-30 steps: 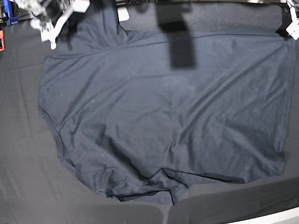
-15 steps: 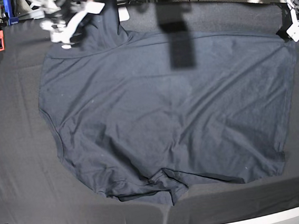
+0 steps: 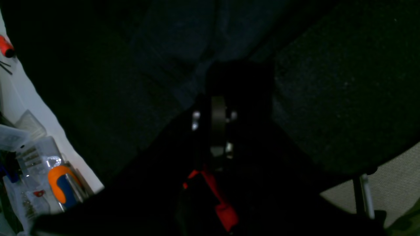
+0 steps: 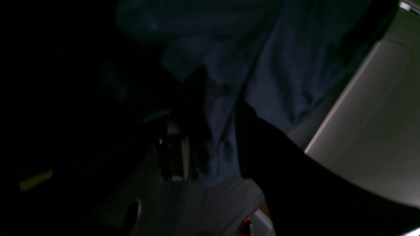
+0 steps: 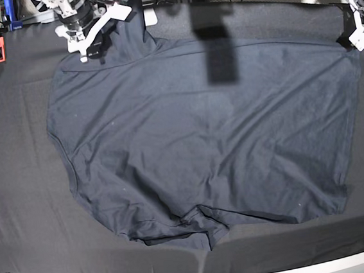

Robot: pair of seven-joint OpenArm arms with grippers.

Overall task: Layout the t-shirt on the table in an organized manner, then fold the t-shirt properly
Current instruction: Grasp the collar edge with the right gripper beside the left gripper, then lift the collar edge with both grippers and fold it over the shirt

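Spreading across the black table (image 5: 19,191), the t-shirt (image 5: 202,147) is pinned at its far-right corner by the clenched left gripper (image 5: 357,34), seemingly for tension, while the right gripper (image 5: 92,45), grip unclear, straddles the far-left sleeve.
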